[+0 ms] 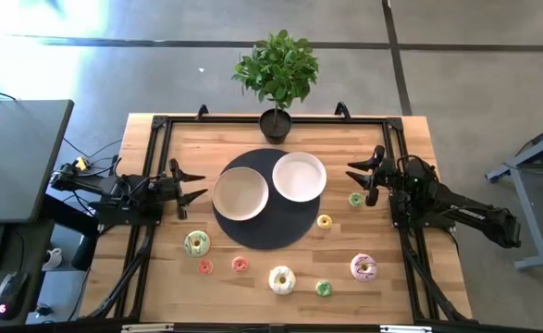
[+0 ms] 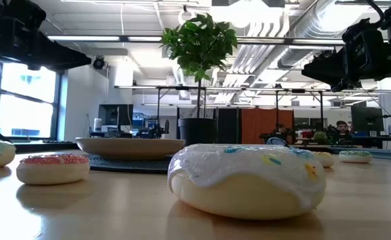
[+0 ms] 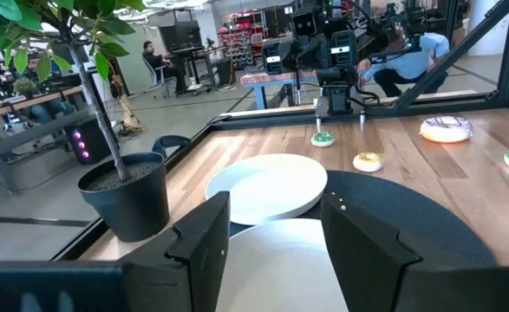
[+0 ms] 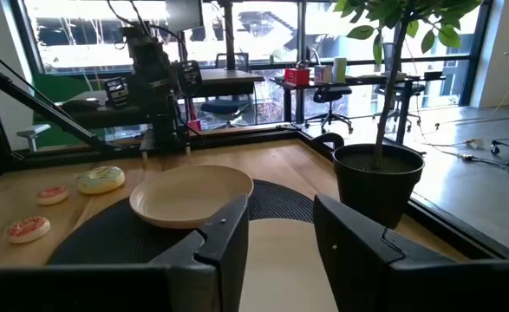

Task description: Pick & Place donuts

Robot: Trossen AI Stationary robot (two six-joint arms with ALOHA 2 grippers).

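Several toy ring donuts lie flat on the wooden table. The larger ones are green-iced (image 1: 196,243), cream (image 1: 281,279) and pink/white (image 1: 364,268). Tiny ones include two pink (image 1: 205,267) (image 1: 240,265), two green (image 1: 323,289) (image 1: 355,199) and one yellow (image 1: 325,221). My left gripper (image 1: 197,184) is open, left of the cream plate (image 1: 241,194). My right gripper (image 1: 352,176) is open, right of the white plate (image 1: 299,176) and just beyond the tiny green donut. In the low view the cream donut (image 2: 248,180) fills the foreground.
Both plates sit on a dark round mat (image 1: 273,236) at the table's middle. A potted plant (image 1: 276,123) stands at the far edge. A black frame (image 1: 160,125) runs along the table's sides. People sit in the room behind (image 3: 154,54).
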